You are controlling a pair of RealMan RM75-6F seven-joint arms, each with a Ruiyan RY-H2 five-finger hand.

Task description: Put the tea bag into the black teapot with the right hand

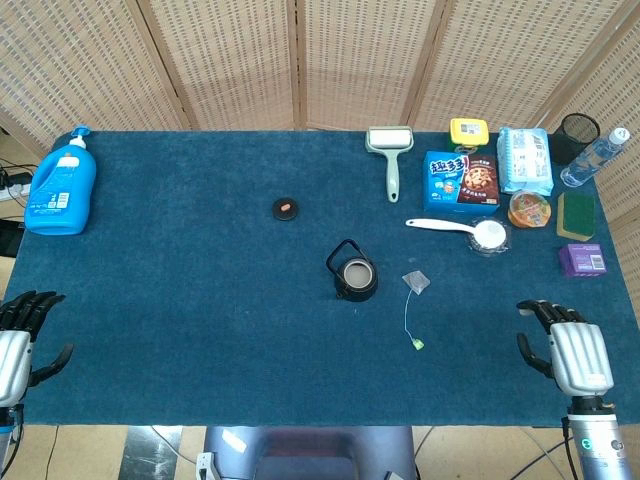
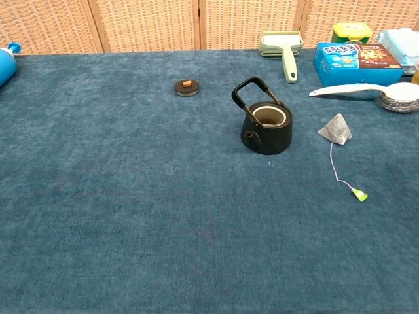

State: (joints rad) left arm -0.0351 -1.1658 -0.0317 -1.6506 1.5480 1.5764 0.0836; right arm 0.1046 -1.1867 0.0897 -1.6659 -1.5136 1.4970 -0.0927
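We see the tea bag [image 1: 416, 282] lying on the cloth just right of the open teapot [image 1: 352, 275]. Right hand [image 1: 566, 352] empty, fingers spread; left hand [image 1: 22, 335] likewise.

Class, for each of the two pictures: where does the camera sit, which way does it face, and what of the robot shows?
Head view: high, looking down on the whole table; left hand and right hand show at the near edge.
Chest view: lower, facing across the table; no hands show.
Shared: black teapot, tea bag, lid.
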